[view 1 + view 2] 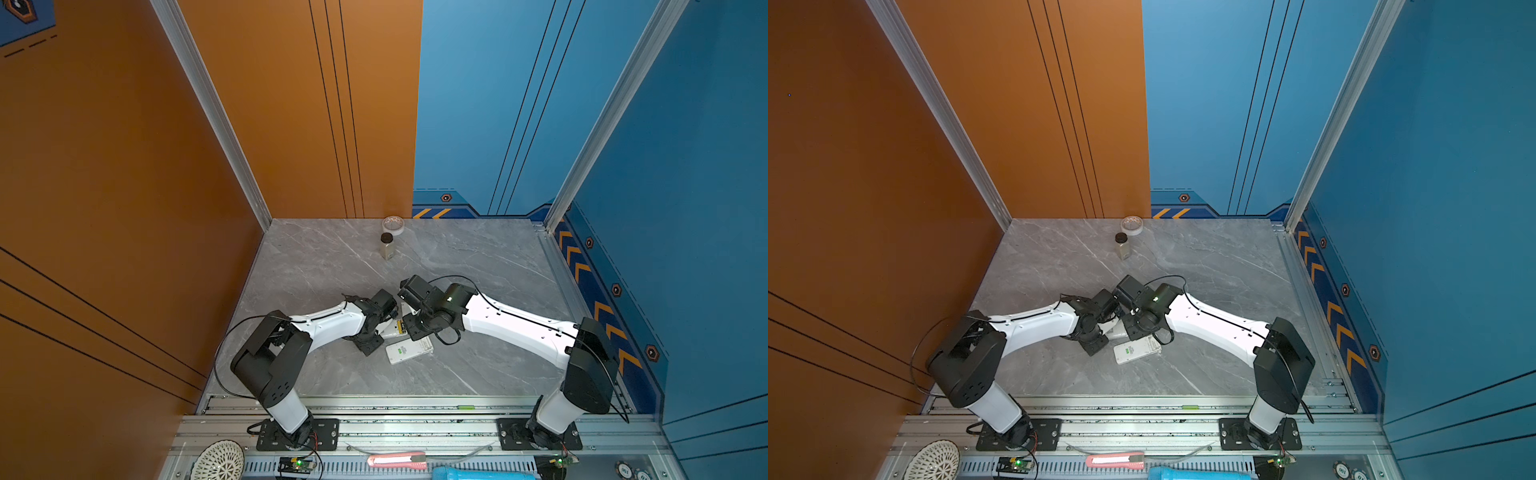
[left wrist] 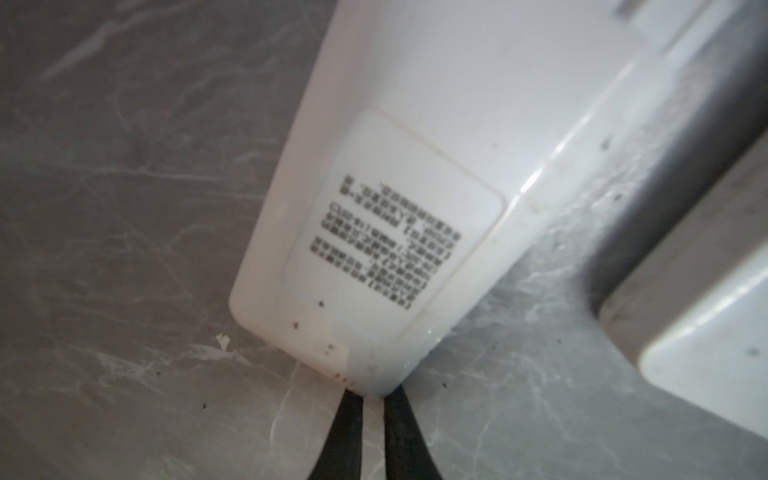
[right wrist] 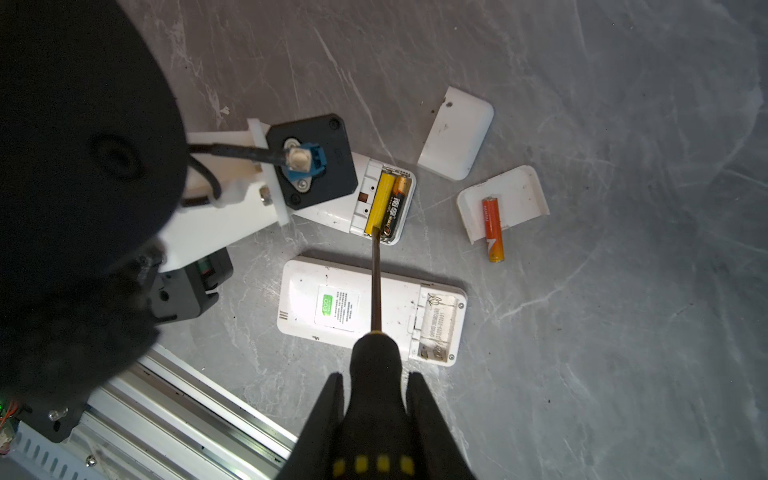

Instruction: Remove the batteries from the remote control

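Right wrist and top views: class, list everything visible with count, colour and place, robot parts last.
loaded remote: 1, white, centre, bay open
empty remote: 1, white, beside it
yellow battery: 1, yellow, in the loaded remote
black-and-orange battery: 1, beside the yellow one
covers: 2, white, loose on the table
orange-red battery: 1, loose, partly on a cover
screwdriver: 1, black-and-yellow handle, tip at yellow battery's end
tape roll: 1, whitish, table's far edge
bottle: 1, pale, dark cap, by the tape roll
utility knife: 1, pink, front frame
left end effector: 1, black, at loaded remote's end
right end effector: 1, black, shut on screwdriver
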Robot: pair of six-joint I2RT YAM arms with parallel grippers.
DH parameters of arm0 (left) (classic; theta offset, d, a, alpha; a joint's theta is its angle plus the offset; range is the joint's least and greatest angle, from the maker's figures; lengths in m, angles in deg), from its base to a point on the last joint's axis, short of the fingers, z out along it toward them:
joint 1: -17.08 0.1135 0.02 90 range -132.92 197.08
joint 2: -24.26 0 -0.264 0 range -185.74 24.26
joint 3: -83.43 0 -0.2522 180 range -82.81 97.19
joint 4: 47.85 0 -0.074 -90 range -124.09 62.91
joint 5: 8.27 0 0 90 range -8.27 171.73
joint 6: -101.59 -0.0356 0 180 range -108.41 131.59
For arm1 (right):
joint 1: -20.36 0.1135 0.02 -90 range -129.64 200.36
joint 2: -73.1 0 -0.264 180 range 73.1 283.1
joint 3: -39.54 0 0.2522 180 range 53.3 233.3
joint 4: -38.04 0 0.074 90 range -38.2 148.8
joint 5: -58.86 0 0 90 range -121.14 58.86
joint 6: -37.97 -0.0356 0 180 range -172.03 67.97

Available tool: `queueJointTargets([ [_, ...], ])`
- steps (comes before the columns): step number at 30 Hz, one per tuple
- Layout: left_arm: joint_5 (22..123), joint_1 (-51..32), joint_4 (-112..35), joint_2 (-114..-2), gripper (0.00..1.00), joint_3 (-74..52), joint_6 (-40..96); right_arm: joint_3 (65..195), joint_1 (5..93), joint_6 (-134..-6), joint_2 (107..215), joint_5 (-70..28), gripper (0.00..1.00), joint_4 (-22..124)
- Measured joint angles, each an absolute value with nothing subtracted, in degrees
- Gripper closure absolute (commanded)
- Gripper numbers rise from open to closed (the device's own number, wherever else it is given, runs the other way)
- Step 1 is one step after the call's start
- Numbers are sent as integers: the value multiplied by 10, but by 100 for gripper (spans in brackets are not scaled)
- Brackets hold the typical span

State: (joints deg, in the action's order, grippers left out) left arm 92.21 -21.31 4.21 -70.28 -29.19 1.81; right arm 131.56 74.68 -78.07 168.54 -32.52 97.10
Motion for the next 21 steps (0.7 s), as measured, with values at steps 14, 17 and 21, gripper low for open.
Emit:
queueJointTargets([
  [14, 922, -213, 43, -704, 88, -292, 18, 1306, 747, -780, 1680, -325, 100, 959],
  [17, 922, -213, 43, -704, 89, -292, 18, 1303, 747, -780, 1679, -325, 100, 957],
  [21, 922, -213, 43, -704, 89, -292, 18, 1303, 747, -780, 1679, -324, 100, 957],
])
